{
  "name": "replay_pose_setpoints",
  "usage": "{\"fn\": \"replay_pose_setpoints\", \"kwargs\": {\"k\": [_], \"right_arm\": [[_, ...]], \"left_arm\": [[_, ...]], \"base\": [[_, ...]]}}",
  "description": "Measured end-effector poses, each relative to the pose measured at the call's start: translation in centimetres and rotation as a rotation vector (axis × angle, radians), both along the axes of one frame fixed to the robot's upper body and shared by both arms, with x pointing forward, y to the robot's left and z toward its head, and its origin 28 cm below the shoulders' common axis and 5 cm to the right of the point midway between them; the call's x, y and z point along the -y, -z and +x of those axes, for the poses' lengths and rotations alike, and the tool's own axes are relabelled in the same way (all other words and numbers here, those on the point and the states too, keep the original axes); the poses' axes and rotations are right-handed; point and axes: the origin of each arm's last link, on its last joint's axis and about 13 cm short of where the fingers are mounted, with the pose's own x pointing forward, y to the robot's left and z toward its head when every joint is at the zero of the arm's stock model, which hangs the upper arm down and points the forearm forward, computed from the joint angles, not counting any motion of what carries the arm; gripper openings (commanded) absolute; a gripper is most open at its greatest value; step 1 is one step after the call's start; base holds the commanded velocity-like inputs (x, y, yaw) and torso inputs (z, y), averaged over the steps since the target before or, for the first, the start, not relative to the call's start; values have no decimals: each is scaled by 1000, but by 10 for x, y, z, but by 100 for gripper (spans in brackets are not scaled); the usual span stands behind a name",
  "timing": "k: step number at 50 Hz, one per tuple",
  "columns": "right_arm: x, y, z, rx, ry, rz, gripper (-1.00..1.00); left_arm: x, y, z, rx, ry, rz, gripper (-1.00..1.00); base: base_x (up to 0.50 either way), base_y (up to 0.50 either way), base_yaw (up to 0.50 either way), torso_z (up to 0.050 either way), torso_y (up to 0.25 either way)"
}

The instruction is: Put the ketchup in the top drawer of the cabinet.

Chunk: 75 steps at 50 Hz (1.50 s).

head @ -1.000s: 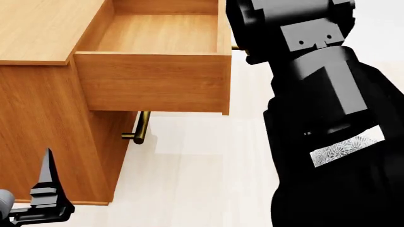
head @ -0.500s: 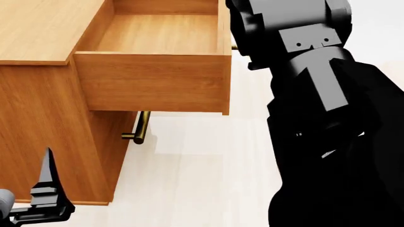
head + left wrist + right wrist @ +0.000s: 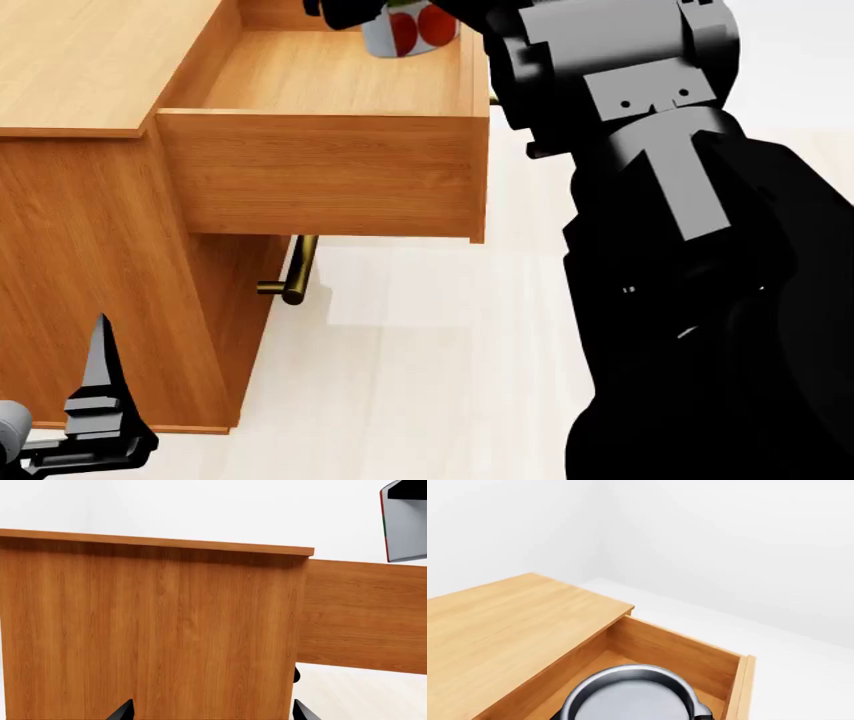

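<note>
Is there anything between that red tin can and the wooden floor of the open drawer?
Nothing: the head view shows the red tin can above the open drawer's bare floor.

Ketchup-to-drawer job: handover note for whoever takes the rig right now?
Right pincer: at the head view's top edge, holding the ketchup over the open top drawer; the can is above the drawer's far part, not yet set down. The right wrist view shows its silver end with the drawer interior below.
Left pincer: low beside the cabinet, empty, fingers apart, idle.
Done: drawer pulled out, can picked up and carried over it.
Left: lower the can into the drawer and release. The lower drawer's handle sits under the open drawer, shut.
</note>
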Motion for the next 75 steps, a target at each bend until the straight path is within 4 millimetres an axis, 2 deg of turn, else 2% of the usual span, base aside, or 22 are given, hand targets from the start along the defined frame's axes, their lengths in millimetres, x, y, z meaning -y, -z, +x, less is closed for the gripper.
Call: {"fn": "replay_pose_setpoints", "kwargs": {"k": [24, 75], "right_arm": [[-7, 1, -1, -9, -100, -1, -100], [-6, 28, 1, -112, -95, -18, -100]], "left_arm": [[-1, 2, 0, -3, -5, -2, 100], [-3, 5, 0, -10, -10, -6, 100]], "base": [[0, 0, 0, 0, 0], [0, 0, 0, 0, 0]]}}
